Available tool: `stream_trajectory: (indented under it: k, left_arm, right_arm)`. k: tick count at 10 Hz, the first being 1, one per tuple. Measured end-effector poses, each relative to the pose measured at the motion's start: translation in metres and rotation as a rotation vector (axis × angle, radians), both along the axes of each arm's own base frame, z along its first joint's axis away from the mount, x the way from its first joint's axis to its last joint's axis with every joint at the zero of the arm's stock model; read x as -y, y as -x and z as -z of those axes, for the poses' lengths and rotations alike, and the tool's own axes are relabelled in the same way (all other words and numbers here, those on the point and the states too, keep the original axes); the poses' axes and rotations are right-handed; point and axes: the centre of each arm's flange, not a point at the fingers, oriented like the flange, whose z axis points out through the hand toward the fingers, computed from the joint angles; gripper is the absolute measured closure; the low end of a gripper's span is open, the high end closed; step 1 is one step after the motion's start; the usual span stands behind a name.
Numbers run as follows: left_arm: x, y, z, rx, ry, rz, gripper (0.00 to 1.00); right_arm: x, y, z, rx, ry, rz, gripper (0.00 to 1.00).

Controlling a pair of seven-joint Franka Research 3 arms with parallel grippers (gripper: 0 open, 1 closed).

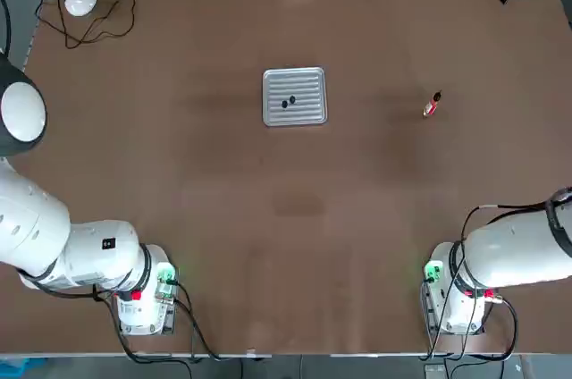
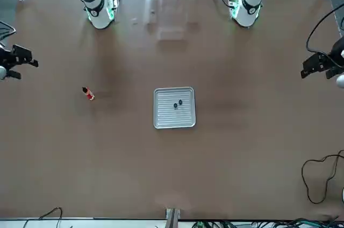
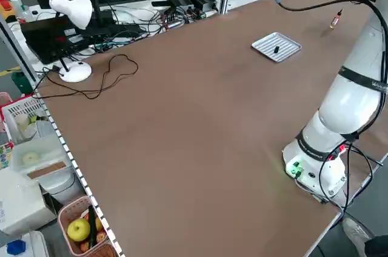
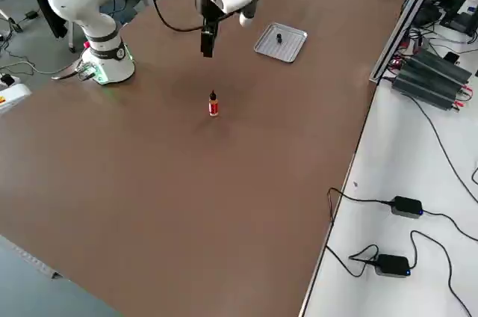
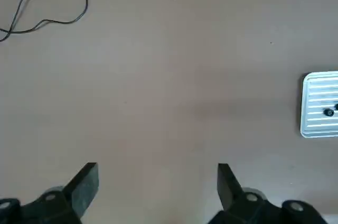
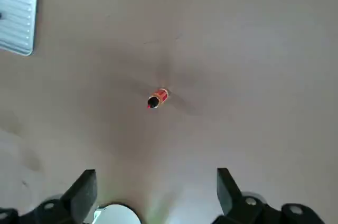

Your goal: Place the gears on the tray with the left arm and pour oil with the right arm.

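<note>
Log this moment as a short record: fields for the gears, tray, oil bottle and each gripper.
gears: two, both lying on the tray
tray: mid-table, flat
oil bottle: standing upright on the table, on the robot's right of the tray, untouched
left gripper: open, empty, raised above bare table
right gripper: open, empty, raised above the bottle
step left: pouring the oil

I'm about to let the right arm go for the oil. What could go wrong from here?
The oil bottle stands upright, slim and alone on the table; the open right gripper could tip it.

The two gears lie loose on the tray, so poured oil may miss them or a nudge may scatter them.
</note>
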Motion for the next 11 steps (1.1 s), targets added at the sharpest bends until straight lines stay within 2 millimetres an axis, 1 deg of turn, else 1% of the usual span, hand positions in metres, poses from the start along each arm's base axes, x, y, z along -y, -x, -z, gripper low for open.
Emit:
stream_trajectory:
  k: [3, 4, 5, 7, 9, 11]
  left_arm:
    - [0.006, 0.006, 0.0, -0.005, -0.001, 0.01, 0.01]
    - [0.007, 0.011, -0.001, -0.007, -0.003, 0.011, 0.01]
    - [0.008, 0.015, -0.003, -0.005, -0.005, 0.01, 0.01]
    - [0.008, 0.019, -0.005, -0.004, -0.006, 0.01, 0.01]
    - [0.006, 0.019, -0.004, -0.005, -0.006, 0.007, 0.01]
    - [0.005, 0.019, -0.004, -0.006, -0.006, 0.005, 0.01]
  right_arm:
    - [-0.035, -0.001, -0.052, -0.011, 0.076, 0.246, 0.0]
    - [-0.046, -0.001, -0.067, 0.002, 0.108, 0.298, 0.0]
    - [-0.053, -0.001, -0.077, 0.019, 0.132, 0.327, 0.0]
    - [-0.062, -0.002, -0.091, 0.048, 0.14, 0.338, 0.0]
    - [-0.07, -0.001, -0.102, 0.066, 0.141, 0.343, 0.0]
    - [-0.061, 0.0, -0.104, 0.067, 0.141, 0.377, 0.0]
